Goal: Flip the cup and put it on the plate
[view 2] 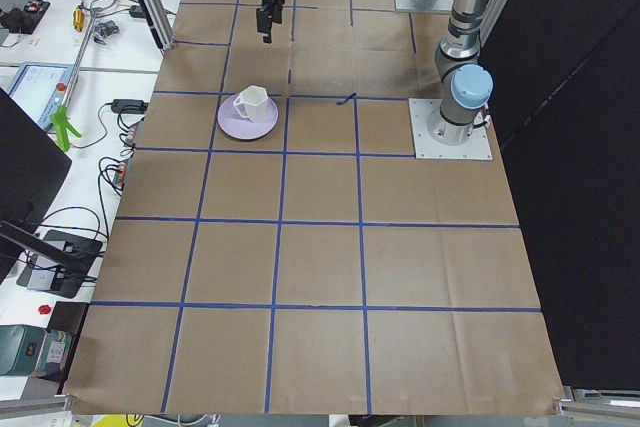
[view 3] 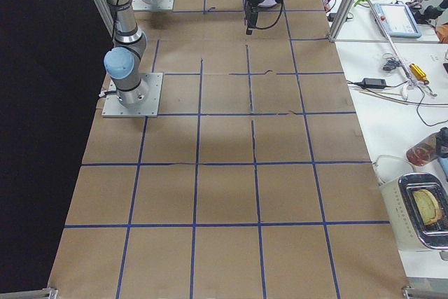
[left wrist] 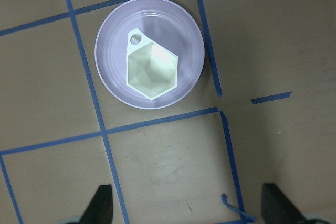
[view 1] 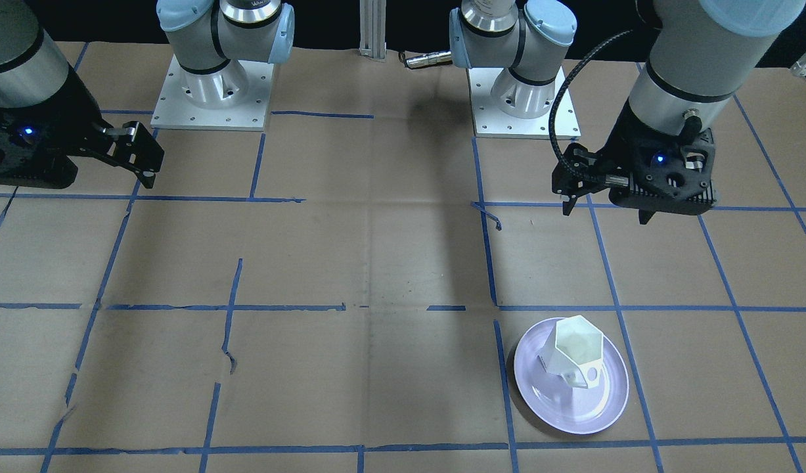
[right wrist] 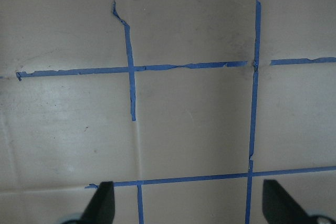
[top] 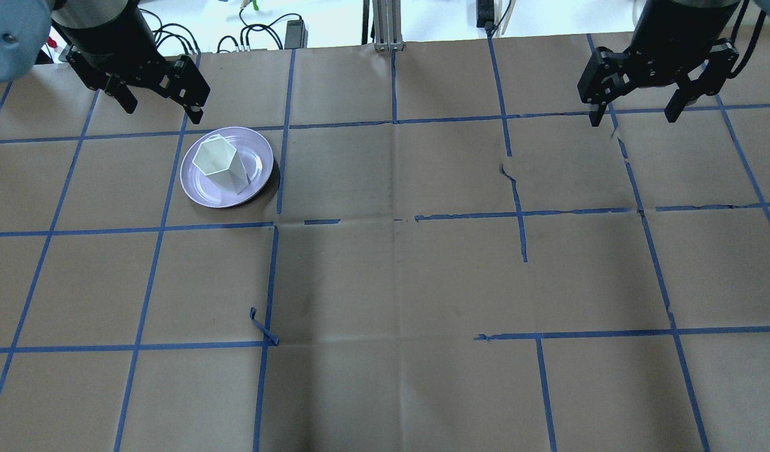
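The white faceted cup [view 1: 577, 351] stands upright, mouth up, on the lavender plate [view 1: 540, 407]. In the overhead view the cup [top: 220, 164] and plate [top: 196, 188] are at the far left. My left gripper [top: 164, 110] is open and empty, raised above the table just beyond the plate. Its wrist view looks straight down on the cup [left wrist: 151, 69] and plate [left wrist: 110, 66], with the open gripper [left wrist: 189, 205] at the frame's bottom. My right gripper [top: 633, 116] is open and empty at the far right, over bare paper [right wrist: 186, 205].
Brown paper with a blue tape grid covers the table. A loose curl of tape [top: 262, 329] lies near the middle left. The two arm bases [view 1: 212, 98] [view 1: 524, 98] stand at the robot's side. Cables and devices lie on side benches [view 3: 420, 201].
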